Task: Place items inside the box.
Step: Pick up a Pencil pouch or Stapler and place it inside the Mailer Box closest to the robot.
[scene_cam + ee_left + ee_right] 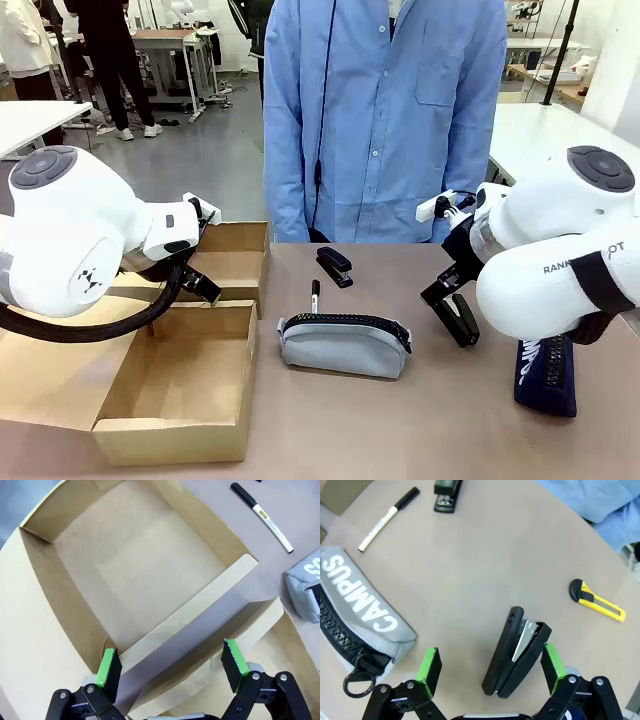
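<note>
Two staplers lie on the desk (400, 430): the first stapler (515, 652) sits below the open right gripper (491, 662), the second stapler (335, 267) beyond the grey pouch (343, 345). The left gripper (171, 655), jaws open, hangs over the cardboard box (150, 565).

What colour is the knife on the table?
The knife is yellow with a black end, clearest in the right wrist view.
</note>
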